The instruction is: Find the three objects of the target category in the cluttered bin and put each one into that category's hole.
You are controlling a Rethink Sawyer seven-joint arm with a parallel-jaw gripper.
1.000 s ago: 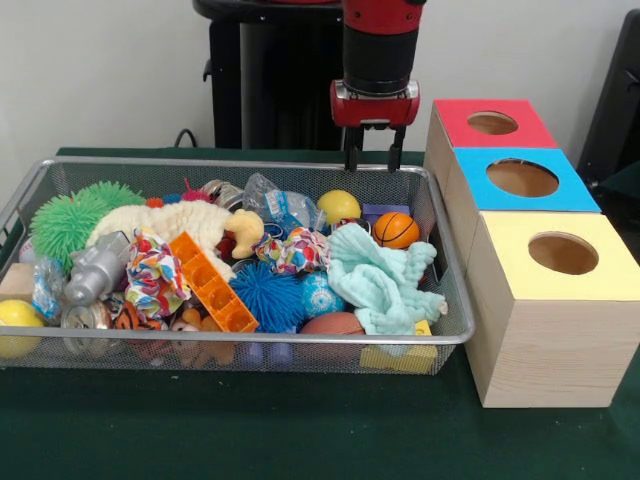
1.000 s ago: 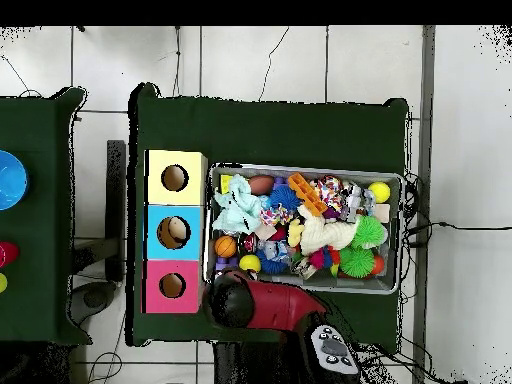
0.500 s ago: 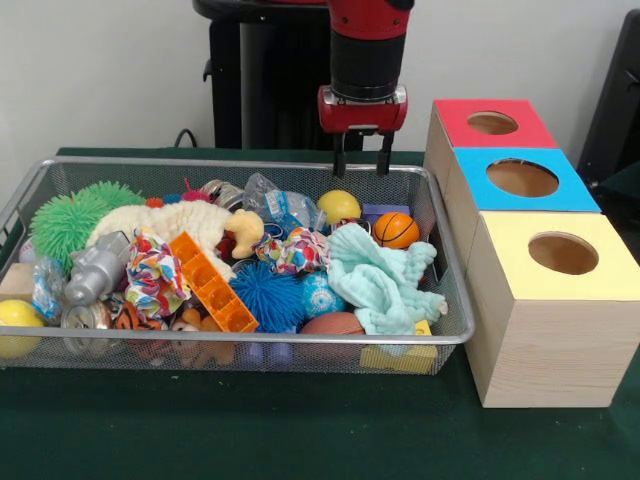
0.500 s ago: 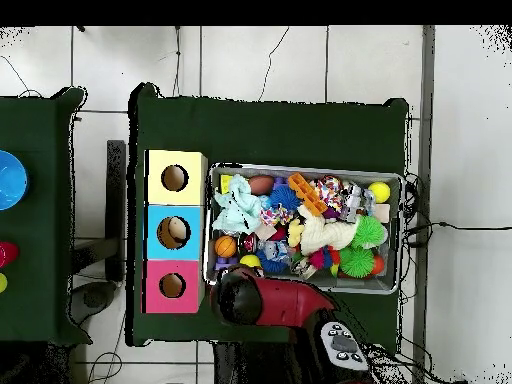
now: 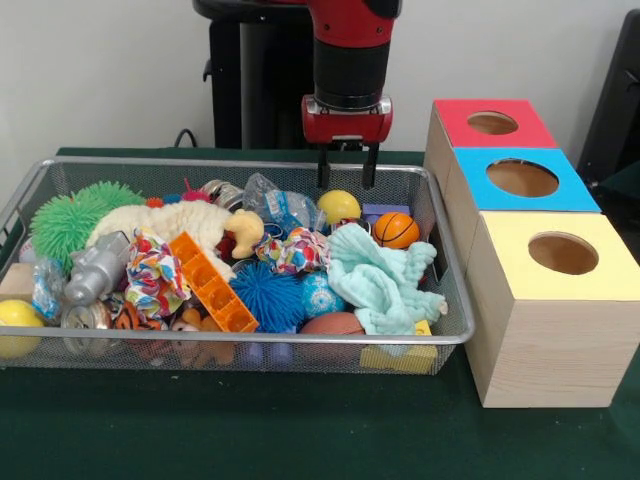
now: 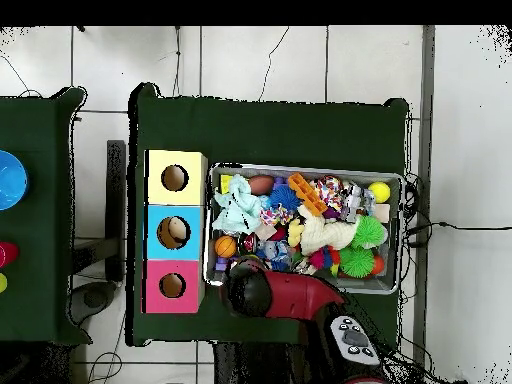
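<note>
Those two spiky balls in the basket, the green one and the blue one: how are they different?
The green spiky ball looks larger than the blue spiky ball. The green one lies at the end of the wire bin farthest from the boxes; the blue one sits mid-bin near the front wall, beside the orange block. The green one sits high on the pile; the blue one lies lower among the toys. Both are round and covered in soft-looking spikes.

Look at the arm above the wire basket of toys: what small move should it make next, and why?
Probably a short drop straight down. The pincer hangs open and empty just above the yellow ball at the back of the basket, near the small basketball. Lowering would bring its fingers around the yellow ball. This assumes balls are the wanted kind, which the pictures do not say.
</note>
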